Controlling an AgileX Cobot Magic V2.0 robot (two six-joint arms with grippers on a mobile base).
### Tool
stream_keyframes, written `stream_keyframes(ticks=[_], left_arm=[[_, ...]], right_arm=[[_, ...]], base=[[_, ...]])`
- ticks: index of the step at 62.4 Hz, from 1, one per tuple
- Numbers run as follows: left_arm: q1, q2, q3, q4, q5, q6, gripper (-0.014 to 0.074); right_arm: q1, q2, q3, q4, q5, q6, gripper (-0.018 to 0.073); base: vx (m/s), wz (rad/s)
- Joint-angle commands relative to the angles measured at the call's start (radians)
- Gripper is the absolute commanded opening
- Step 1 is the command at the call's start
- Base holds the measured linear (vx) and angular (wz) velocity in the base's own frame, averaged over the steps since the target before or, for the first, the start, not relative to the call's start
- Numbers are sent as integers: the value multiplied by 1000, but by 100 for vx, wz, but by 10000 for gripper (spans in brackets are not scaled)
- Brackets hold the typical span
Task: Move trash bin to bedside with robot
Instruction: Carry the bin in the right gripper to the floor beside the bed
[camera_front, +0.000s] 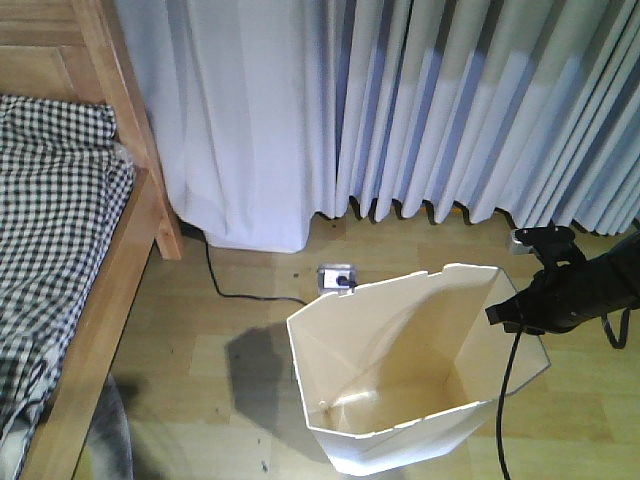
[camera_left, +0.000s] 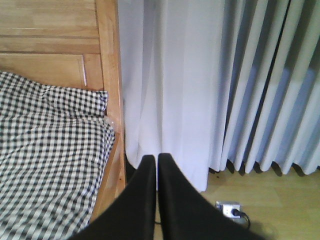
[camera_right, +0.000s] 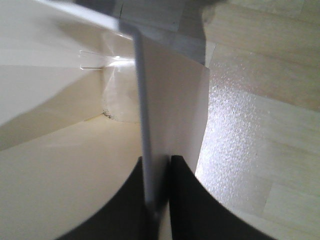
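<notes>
Right hand (camera_right: 156, 160) clamps trash bin (camera_front: 400, 350) wall; bed (camera_front: 105, 315) cut off left.

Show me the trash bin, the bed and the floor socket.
trash bin (camera_front: 400, 335): front view, on its cream inner wall.
bed (camera_front: 110, 290): front view, on its wooden side rail.
floor socket (camera_front: 335, 277): front view, on its grey faceplate.

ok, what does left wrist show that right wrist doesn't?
Left wrist only: bed with checked bedding, white curtains, power socket, left gripper shut on nothing. Right wrist only: trash bin, cream inside, its wall pinched by the right gripper. Both: light wooden floor.
</notes>
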Motion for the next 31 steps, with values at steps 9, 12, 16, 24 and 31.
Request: stream_keyframes(ticks=[9,12,16,24,31], left_arm=[[-3,-10,29,-4,-74,-8,-6],[-3,-10,29,-4,-74,-8,-6],[-3,-10,29,-4,-74,-8,-6],[-3,-10,29,-4,-74,-8,-6],[-3,-10,29,-4,-74,-8,-6]], right_arm=[[-2,-68,-22,58,77,11,-7],[-2,-68,-22,58,77,11,-7],[-2,-68,-22,58,77,11,-7],[-2,-68,-22,58,78,11,-7],[-2,-68,-22,58,77,11,-7]], base=[[28,-4],[26,-3],[25,-3],[23,-1],[19,1]])
